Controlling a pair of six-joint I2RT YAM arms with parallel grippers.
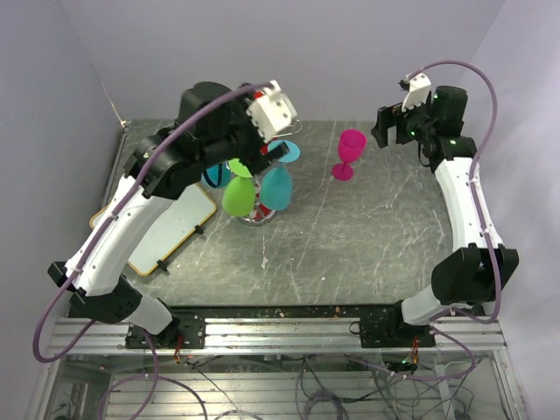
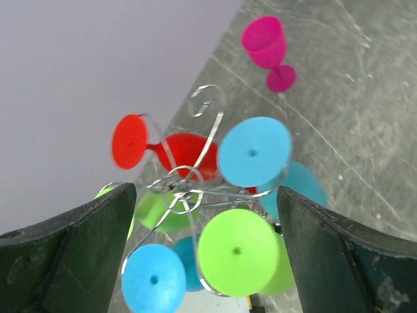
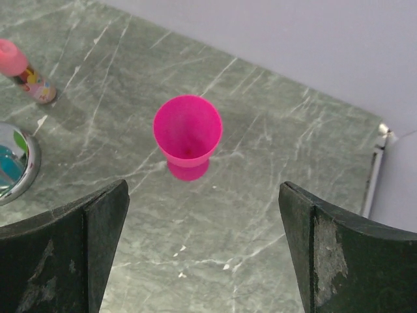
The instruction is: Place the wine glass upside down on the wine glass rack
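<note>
The magenta wine glass (image 1: pixel 350 153) stands upright on its foot on the grey marbled table (image 1: pixel 367 254), well apart from the wine glass rack (image 1: pixel 255 216) and on that rack's right. No tool touches it.

The top view shows both arms at once. The left tool (image 1: pixel 268 154) hangs directly over the rack, and the right tool (image 1: pixel 386 124) is raised near the glass, on its right. A white board (image 1: pixel 179 226) lies at the table's left edge.

The left wrist view adds what the arm hides from above. Silver scroll-ended wires spread from the rack's post, with glasses hanging bowl-down: a red glass (image 2: pixel 184 154), green glasses (image 2: pixel 236 251) and blue glasses (image 2: pixel 254 151), their round feet facing the camera. The left tool's 2 fingers (image 2: pixel 78 254) are spread wide with nothing between them, and the magenta glass shows at the upper right.

The right wrist view looks down into the glass's empty bowl. The right tool (image 3: pixel 203 189) is also spread wide and grips nothing. Only this view shows a small pink-capped bottle (image 3: pixel 27 73) on the table; the rack's shiny disc base is at the left edge.
</note>
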